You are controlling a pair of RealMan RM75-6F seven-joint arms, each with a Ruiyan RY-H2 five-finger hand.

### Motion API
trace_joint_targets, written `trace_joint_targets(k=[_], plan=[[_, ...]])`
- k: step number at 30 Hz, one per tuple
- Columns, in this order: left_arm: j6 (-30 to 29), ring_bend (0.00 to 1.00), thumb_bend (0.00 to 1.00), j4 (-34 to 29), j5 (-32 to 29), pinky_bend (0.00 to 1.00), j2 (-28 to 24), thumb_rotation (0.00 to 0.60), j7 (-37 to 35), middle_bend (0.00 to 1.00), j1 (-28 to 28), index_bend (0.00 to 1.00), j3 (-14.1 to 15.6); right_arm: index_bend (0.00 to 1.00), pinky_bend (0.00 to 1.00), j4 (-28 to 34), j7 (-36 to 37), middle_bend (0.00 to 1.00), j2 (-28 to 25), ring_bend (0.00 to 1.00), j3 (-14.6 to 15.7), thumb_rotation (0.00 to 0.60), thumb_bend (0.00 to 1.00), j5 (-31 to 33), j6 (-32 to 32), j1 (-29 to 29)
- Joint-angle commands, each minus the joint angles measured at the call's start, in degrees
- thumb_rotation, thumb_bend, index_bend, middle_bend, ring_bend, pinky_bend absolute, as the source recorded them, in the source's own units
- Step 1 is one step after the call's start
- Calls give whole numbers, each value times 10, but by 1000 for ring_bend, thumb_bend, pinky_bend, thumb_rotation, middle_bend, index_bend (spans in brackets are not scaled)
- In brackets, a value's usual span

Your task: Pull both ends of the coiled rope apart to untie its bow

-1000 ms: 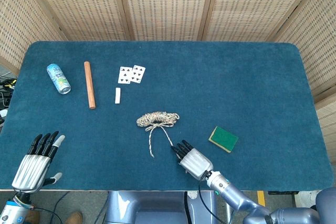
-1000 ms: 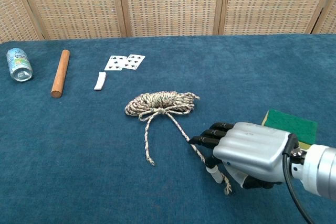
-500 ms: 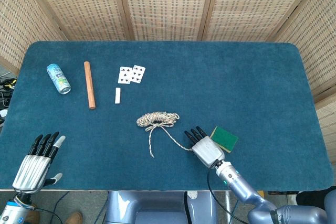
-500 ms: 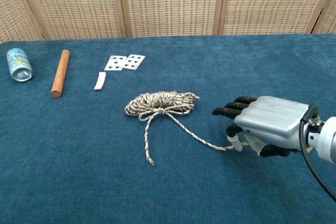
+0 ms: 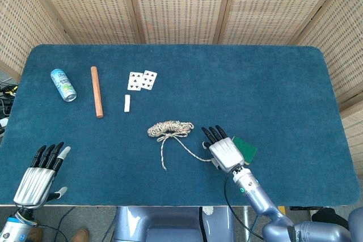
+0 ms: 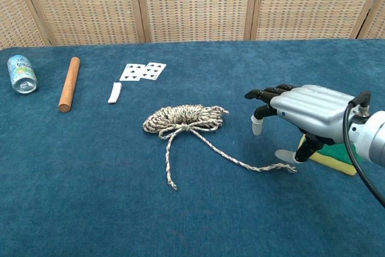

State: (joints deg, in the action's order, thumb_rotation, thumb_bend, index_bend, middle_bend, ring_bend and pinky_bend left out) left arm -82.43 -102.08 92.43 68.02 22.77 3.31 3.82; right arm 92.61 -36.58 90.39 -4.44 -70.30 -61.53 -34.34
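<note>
rope [image 5: 170, 129] coiled, bow tied | right hand [image 5: 226, 154] beside its end | left hand [image 5: 37, 177] at table [image 5: 272, 94] edge

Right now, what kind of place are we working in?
Probably a staged test bench: a blue-carpeted table fenced by woven screens, with unrelated props laid out, a can, a wooden dowel, playing cards and the coiled rope.
</note>
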Motion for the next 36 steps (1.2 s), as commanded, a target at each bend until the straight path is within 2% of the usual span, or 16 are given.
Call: trace_joint_targets(k=[1, 16, 36], plan=[[0, 0, 0, 0, 0, 0, 0, 600, 0, 0, 0, 0, 0, 404, 0, 1, 4, 0, 11, 0, -6, 600, 322, 23, 6, 3], [3, 0, 0, -1, -4, 0, -1, 600, 0, 0, 2, 0, 0, 463, 0, -54, 6, 0, 69, 0, -3, 600, 325, 65, 12, 1], [7, 0, 0, 0, -7, 0, 1, 600, 7, 0, 3, 0, 1, 514, 0, -96, 31, 0, 82, 0, 3, 600, 381, 56, 17, 3]])
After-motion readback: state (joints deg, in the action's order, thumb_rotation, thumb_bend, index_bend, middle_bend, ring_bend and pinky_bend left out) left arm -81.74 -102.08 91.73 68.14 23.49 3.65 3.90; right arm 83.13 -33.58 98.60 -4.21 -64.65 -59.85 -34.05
